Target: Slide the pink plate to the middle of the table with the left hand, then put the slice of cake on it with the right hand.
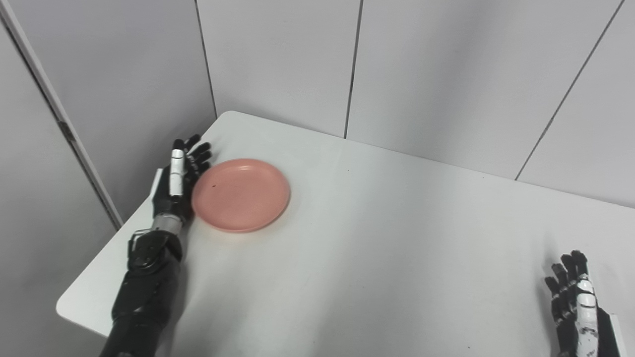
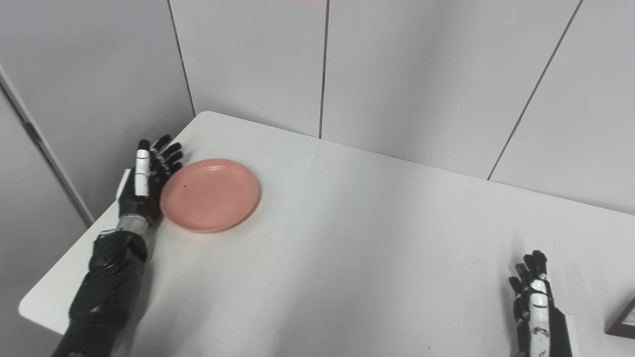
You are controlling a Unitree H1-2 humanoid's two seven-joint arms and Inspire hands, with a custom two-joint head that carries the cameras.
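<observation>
At the near right corner of the white table (image 1: 377, 258), the right hand (image 2: 535, 297) rests palm-in with its fingers straight and a little apart, holding nothing. Just past it, at the right edge of the right eye view, a dark-framed thing (image 2: 622, 322) pokes in; too little of it shows to say what it is. Across on the near left, the black left arm (image 1: 144, 292) reaches up along the table's left edge. Its left hand (image 1: 179, 181) stands on its side, fingers stretched out and spread, empty, with the palm against the left rim of the pink plate (image 1: 241, 194). The plate lies flat and bare, well over on the left part of the table, nearer the far corner than the middle. Behind the table stand pale grey wall panels (image 1: 426, 64). No cake shows in either view.
</observation>
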